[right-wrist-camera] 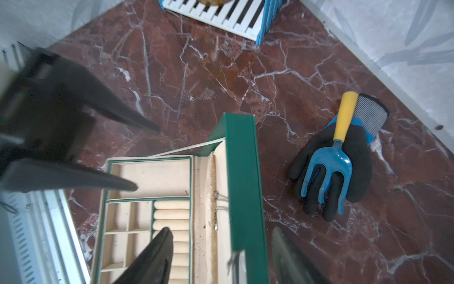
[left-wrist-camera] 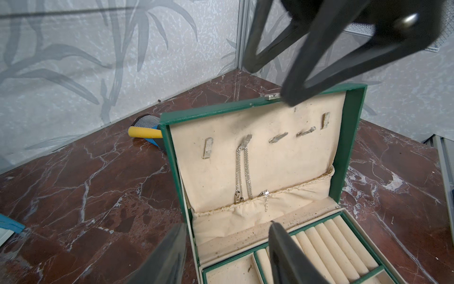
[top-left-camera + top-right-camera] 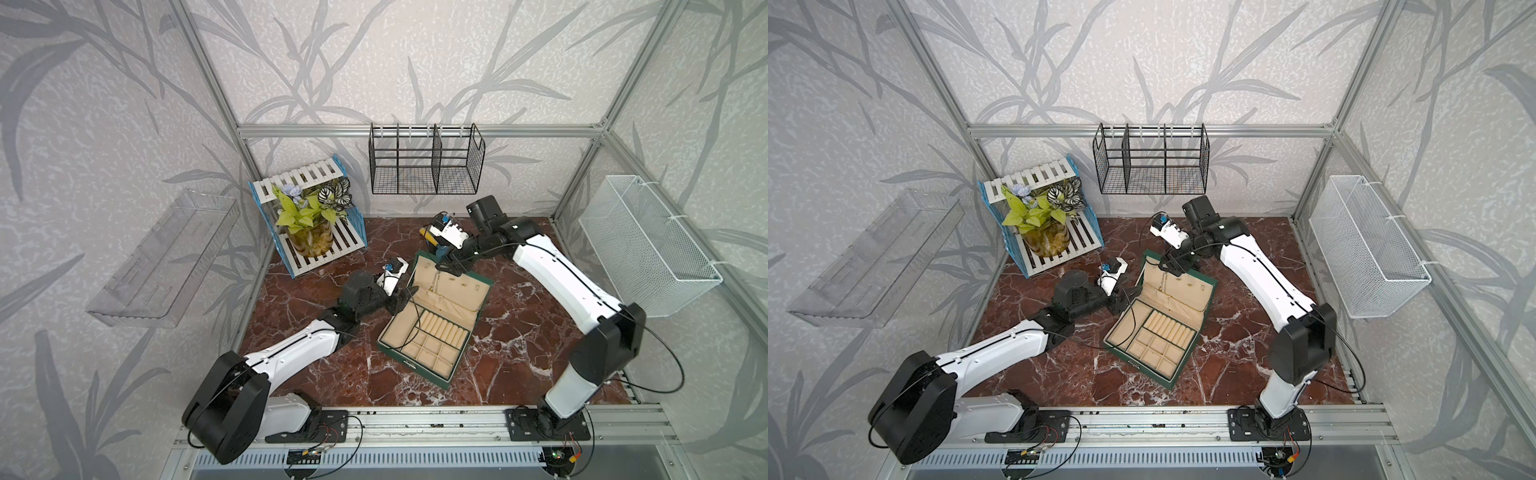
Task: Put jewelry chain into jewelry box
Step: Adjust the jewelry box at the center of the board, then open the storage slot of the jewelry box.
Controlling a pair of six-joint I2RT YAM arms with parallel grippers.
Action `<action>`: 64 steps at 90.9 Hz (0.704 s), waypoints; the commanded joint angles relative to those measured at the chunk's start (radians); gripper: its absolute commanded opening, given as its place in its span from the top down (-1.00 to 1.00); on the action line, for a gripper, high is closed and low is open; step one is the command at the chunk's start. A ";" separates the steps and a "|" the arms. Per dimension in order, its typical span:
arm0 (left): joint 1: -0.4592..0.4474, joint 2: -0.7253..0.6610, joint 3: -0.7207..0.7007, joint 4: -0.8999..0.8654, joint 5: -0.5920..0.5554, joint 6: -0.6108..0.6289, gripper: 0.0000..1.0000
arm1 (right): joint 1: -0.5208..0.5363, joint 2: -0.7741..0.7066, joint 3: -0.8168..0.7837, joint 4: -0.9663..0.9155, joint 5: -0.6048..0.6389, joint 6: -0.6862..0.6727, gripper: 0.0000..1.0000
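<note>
The dark green jewelry box (image 3: 417, 367) (image 3: 1144, 367) stands open mid-table with its lid upright. The thin silvery jewelry chain (image 2: 242, 172) hangs doubled from a hook on the cream lid lining, its lower end at the lid pocket; it also shows faintly in a top view (image 3: 435, 286) and in the right wrist view (image 1: 217, 209). My left gripper (image 2: 227, 225) (image 3: 401, 297) is open, one finger outside the box's side wall, the other over the ring rolls. My right gripper (image 1: 221, 228) (image 3: 446, 268) is open astride the lid's top edge (image 1: 242, 172), holding nothing.
A black glove (image 1: 353, 172) with a blue hand fork lies behind the lid. A potted plant on a blue and white rack (image 3: 307, 224) stands at the back left. On the walls hang a black wire basket (image 3: 424, 166), a white mesh basket (image 3: 648, 245) and a clear shelf (image 3: 166, 257).
</note>
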 commanded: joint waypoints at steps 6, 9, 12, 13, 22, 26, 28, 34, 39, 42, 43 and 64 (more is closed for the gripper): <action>-0.011 -0.036 -0.028 -0.035 -0.052 -0.078 -0.09 | 0.033 -0.197 -0.184 0.053 -0.041 0.090 -0.34; -0.017 -0.039 -0.031 -0.032 -0.058 -0.090 -0.09 | 0.050 -0.220 -0.237 0.065 -0.021 0.101 -0.33; -0.026 -0.040 -0.033 -0.029 -0.066 -0.103 -0.08 | 0.070 -0.243 -0.285 0.077 0.013 0.110 -0.31; -0.028 -0.039 -0.033 -0.029 -0.069 -0.105 -0.08 | 0.077 -0.249 -0.296 0.080 0.025 0.113 -0.31; -0.053 -0.033 -0.031 -0.028 -0.104 -0.121 -0.06 | 0.123 -0.276 -0.400 0.103 0.128 0.143 -0.23; -0.060 -0.027 -0.031 -0.025 -0.113 -0.123 -0.06 | 0.133 -0.275 -0.430 0.109 0.162 0.151 -0.20; -0.063 -0.025 -0.031 -0.022 -0.115 -0.126 -0.06 | 0.136 -0.273 -0.445 0.114 0.182 0.160 -0.18; -0.071 -0.013 -0.031 -0.012 -0.117 -0.133 -0.05 | 0.142 -0.255 -0.470 0.125 0.229 0.170 -0.11; -0.074 -0.004 -0.030 -0.007 -0.118 -0.137 -0.04 | 0.145 -0.237 -0.489 0.138 0.265 0.169 -0.05; -0.078 0.003 -0.029 -0.006 -0.120 -0.140 -0.04 | 0.145 -0.224 -0.496 0.145 0.280 0.165 -0.01; -0.078 0.005 -0.027 -0.005 -0.121 -0.141 -0.04 | 0.146 -0.221 -0.497 0.147 0.287 0.163 0.00; -0.092 0.027 -0.029 0.022 -0.141 -0.163 0.02 | 0.146 -0.128 -0.503 0.180 0.370 0.140 0.17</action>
